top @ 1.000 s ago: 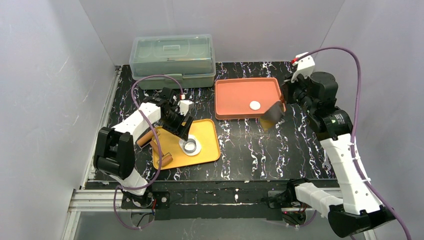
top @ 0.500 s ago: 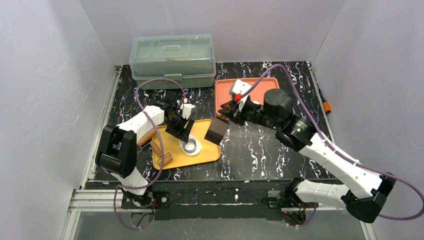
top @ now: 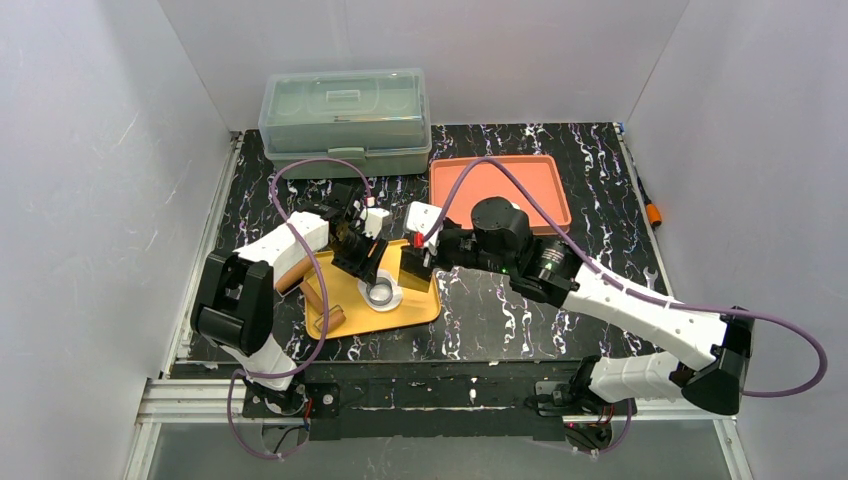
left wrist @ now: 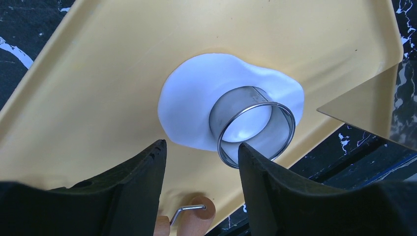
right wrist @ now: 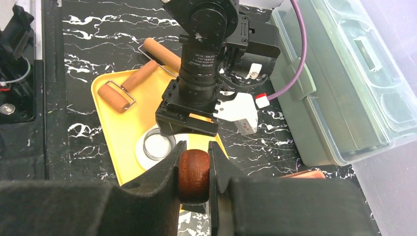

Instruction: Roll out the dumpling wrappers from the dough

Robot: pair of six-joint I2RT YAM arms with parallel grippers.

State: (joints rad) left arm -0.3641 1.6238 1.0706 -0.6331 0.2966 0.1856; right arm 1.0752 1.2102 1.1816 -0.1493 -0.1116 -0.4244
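On the yellow tray (top: 420, 300), at the near left of the black marbled table (top: 500, 310), the dough (left wrist: 192, 108) lies as a flat white oval sheet towards the tray's right side. A metal ring cutter (left wrist: 231, 105) stands upright on the sheet's right part, with white dough showing inside it.

The left gripper (left wrist: 201, 152) hangs over that spot, pointing down. Its two black fingers (left wrist: 133, 187) stand apart with nothing between them. The ring sits just past the fingertips, and I cannot tell whether either one touches it.

The right arm reaches across from the right side to the yellow tray's right edge. The right gripper (right wrist: 194, 162) is clamped on the round wooden handle (right wrist: 194, 174) of a scraper (top: 413, 270). From the left wrist view, its shiny blade (left wrist: 364, 103) is at the tray's right rim, close to the dough but apart from it.

Two small wooden rollers with wire handles are on the left. One (right wrist: 115, 91) lies on the tray near its near-left corner, and the other (right wrist: 160, 54) lies across the tray's left edge, partly on the table.

Farther back an orange tray (top: 540, 175) sits right of centre, partly hidden by the right arm. A clear lidded plastic box (top: 345, 110) stands against the far wall to its left.
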